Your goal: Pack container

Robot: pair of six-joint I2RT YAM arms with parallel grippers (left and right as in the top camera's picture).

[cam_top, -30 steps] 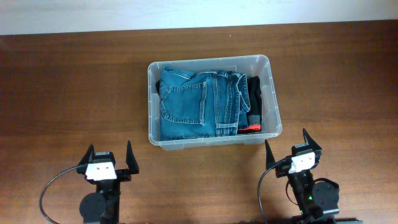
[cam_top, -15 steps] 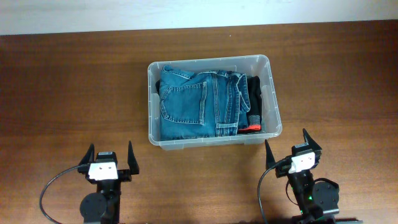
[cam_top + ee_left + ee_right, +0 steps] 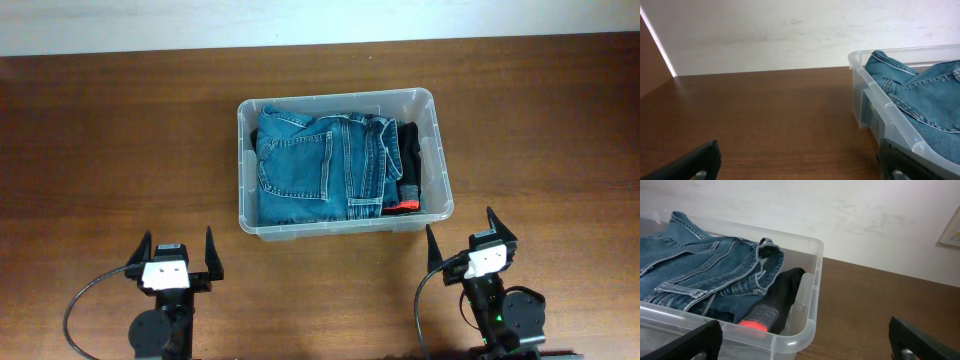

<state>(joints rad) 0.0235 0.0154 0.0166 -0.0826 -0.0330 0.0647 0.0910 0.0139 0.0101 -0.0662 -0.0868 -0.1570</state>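
My left gripper (image 3: pixel 177 242) at seven o'clock and right gripper (image 3: pixel 460 224) at five sit spread wide, grasping nothing; the container (image 3: pixel 345 229) lies at twelve, jeans (image 3: pixel 310 165) and a black sock (image 3: pixel 408 165) inside, table (image 3: pixel 120 130) wood between

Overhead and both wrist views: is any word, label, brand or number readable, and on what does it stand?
No text is readable in any view.
On the clear plastic rectangular container: no label visible.
On the folded blue denim jeans: no brand tag visible.
On the white caps behind the left gripper and right gripper: too small to read.
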